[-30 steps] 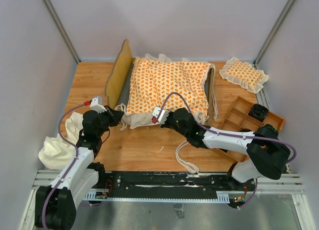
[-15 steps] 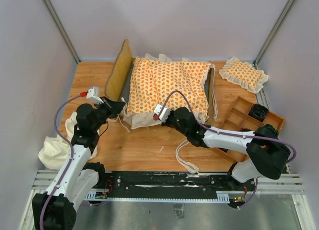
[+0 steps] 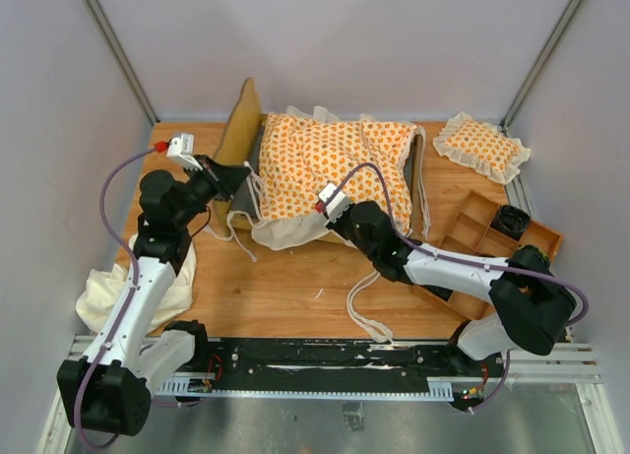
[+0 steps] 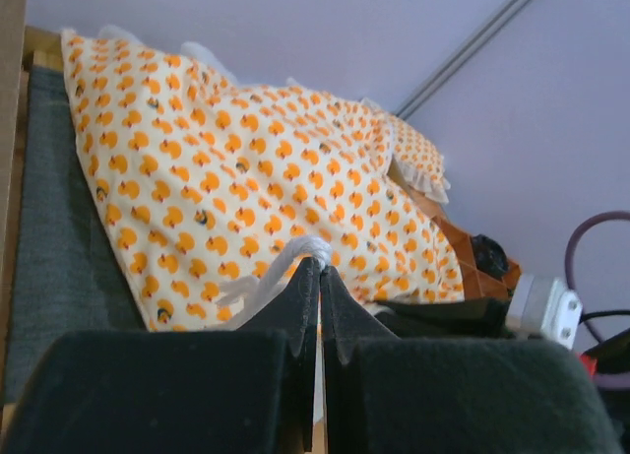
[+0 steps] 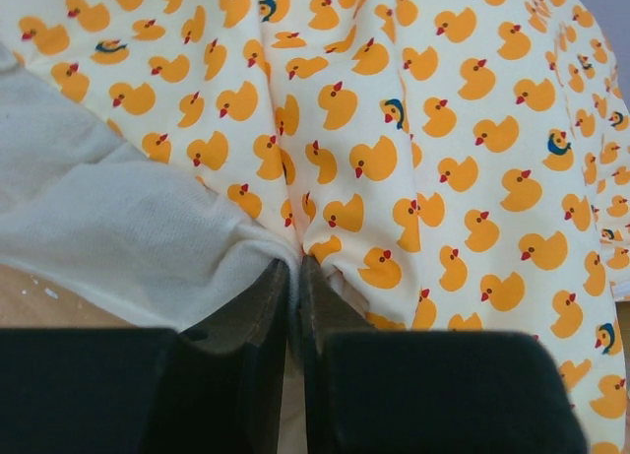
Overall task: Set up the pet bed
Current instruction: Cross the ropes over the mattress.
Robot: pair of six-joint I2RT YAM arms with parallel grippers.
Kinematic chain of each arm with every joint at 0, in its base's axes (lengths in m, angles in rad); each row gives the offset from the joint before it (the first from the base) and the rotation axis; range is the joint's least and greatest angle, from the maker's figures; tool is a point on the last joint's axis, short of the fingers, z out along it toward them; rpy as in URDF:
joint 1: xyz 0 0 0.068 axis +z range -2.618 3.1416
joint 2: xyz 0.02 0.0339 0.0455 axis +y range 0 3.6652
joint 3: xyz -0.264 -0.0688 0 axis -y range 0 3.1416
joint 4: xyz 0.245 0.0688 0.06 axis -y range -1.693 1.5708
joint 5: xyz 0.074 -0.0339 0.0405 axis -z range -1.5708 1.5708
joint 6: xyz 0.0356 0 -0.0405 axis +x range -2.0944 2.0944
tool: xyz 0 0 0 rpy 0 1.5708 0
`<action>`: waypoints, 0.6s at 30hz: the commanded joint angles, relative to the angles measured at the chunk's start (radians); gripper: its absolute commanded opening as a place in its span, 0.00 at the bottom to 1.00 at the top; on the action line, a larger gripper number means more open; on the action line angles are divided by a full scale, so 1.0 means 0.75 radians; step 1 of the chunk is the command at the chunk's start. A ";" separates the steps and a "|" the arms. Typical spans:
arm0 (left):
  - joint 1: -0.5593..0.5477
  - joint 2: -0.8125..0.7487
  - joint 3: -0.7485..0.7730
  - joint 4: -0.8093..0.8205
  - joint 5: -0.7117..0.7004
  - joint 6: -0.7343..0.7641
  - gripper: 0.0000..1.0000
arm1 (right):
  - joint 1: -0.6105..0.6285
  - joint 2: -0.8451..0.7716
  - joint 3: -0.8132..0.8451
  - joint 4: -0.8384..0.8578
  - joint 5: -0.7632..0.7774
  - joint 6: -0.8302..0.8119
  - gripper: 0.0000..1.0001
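The pet bed's large duck-patterned cushion (image 3: pixel 330 163) lies tilted over the light-wood frame, whose scalloped headboard (image 3: pixel 236 139) stands at its left. The grey base (image 4: pixel 54 227) shows beside the cushion (image 4: pixel 246 159) in the left wrist view. My left gripper (image 3: pixel 236 180) hangs by the headboard's near end, shut on a white tie string (image 4: pixel 295 252) at its fingertips (image 4: pixel 317 262). My right gripper (image 3: pixel 335 229) is shut on the cushion's near edge (image 5: pixel 295 247), where the cream ruffle (image 5: pixel 108 227) meets the duck print (image 5: pixel 413 129).
A small square duck-patterned pillow (image 3: pixel 482 147) lies at the back right. A wooden divided tray (image 3: pixel 497 235) sits at the right edge. A plain cream cloth (image 3: pixel 118 291) is heaped at the near left. A loose tie string (image 3: pixel 364 311) loops on the table in front.
My left gripper has risen and moved back toward the headboard, drawing the tie string with it. My right gripper has shifted slightly right and back with the cushion's edge.
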 commanded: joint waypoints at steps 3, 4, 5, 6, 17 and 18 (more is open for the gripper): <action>0.008 -0.080 -0.084 -0.108 -0.047 0.153 0.00 | -0.078 -0.049 0.077 -0.013 0.014 0.159 0.10; 0.008 -0.082 -0.093 -0.082 -0.056 0.186 0.00 | -0.077 -0.044 0.075 -0.009 0.011 0.159 0.10; 0.008 -0.074 -0.091 -0.058 -0.062 0.222 0.00 | -0.078 -0.042 0.073 -0.007 0.012 0.162 0.09; 0.008 -0.057 -0.081 -0.046 -0.069 0.257 0.00 | -0.077 -0.040 0.070 -0.008 0.017 0.163 0.09; 0.008 0.273 0.116 0.095 0.005 0.396 0.00 | -0.146 -0.060 0.062 -0.041 0.124 0.279 0.09; 0.008 0.304 0.137 0.120 0.041 0.388 0.00 | -0.150 -0.058 0.065 -0.043 0.122 0.287 0.09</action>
